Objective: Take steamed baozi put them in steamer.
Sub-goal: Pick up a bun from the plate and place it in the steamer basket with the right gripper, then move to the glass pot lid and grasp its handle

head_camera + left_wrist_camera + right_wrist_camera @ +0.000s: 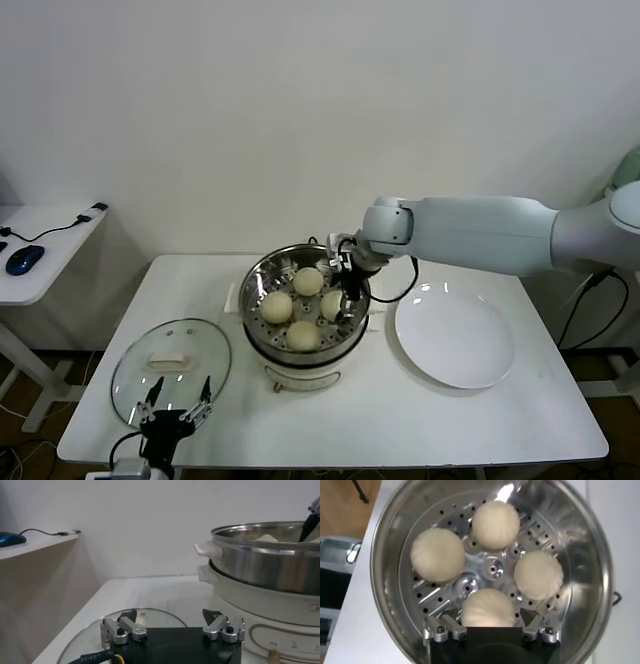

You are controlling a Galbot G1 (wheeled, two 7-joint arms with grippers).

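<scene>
Several cream-white baozi lie on the perforated floor of the steel steamer (256, 276) at the table's middle: one at the back (308, 281), one at the left (277, 306), one at the front (303, 335), one at the right (332, 304). My right gripper (348, 300) reaches down inside the steamer's right side. In the right wrist view its fingers (451, 615) stand open on either side of the nearest baozi (487, 607), with small gaps showing. The other baozi (495, 524) (438, 554) (538, 575) lie beyond. My left gripper (178, 408) is parked open at the front left.
A flat white plate (455, 335) lies right of the steamer. A round glass lid (170, 365) with a white handle lies at the front left, under my left gripper (172, 617). A side desk with a blue mouse (24, 259) stands at far left.
</scene>
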